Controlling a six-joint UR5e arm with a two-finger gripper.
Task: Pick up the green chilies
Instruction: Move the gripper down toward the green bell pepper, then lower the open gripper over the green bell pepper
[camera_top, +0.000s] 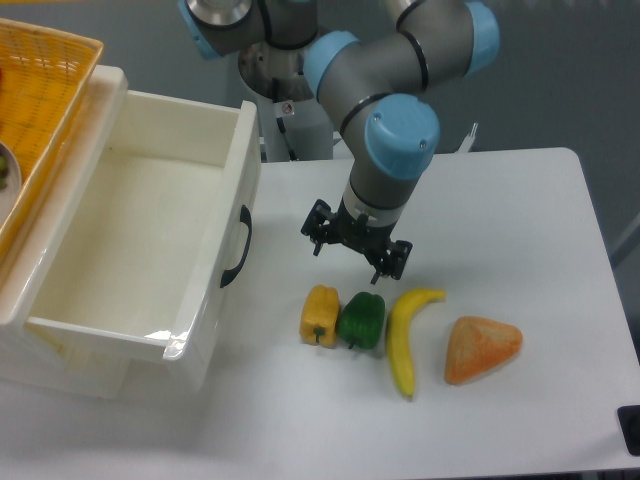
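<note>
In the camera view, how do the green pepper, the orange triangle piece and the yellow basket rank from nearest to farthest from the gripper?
From the gripper:
1. green pepper, just below it.
2. orange triangle piece, lower right.
3. yellow basket, far upper left.

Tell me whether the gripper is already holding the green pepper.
No. The green pepper lies on the table between a yellow pepper and banana, with the gripper above it.

A white table stands before a grey-blue wall; soft glare on its top.
</note>
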